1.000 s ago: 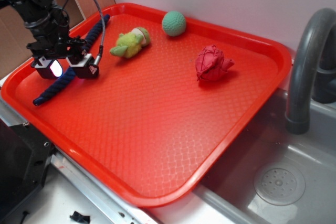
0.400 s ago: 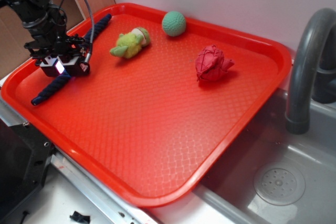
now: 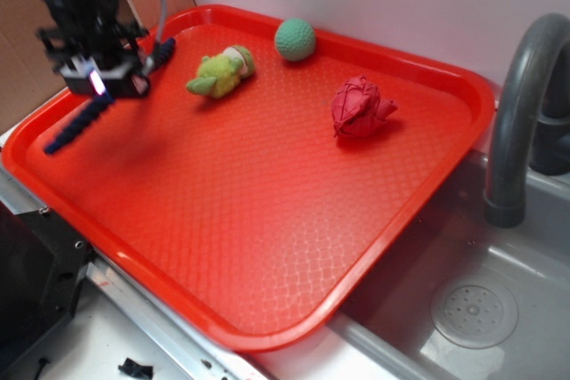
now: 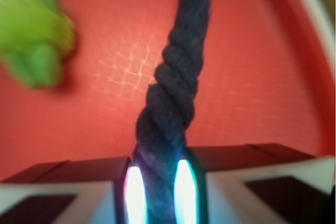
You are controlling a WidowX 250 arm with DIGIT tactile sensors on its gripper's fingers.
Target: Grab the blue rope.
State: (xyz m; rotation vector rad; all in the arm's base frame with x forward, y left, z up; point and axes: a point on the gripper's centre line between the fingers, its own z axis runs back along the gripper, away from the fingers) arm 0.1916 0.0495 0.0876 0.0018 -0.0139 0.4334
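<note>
Gripper (image 3: 100,86) at upper left of the frame, clamped tight on the blue rope (image 4: 176,108). Rope (image 3: 76,126) pinched between both fingers, hanging slanted above the red tray (image 3: 267,220). Green plush toy (image 3: 220,73) near, to the right.

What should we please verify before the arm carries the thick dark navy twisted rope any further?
1. Gripper shut on the thick dark navy twisted rope: ok.
2. Rope centred between the fingers: ok in the wrist view.
3. Rope fully clear of the red plastic tray: cannot tell; its lower end hangs low.
4. Green plush toy apart from the rope: ok.
5. Green ball and red knitted toy away from the gripper: ok.
</note>
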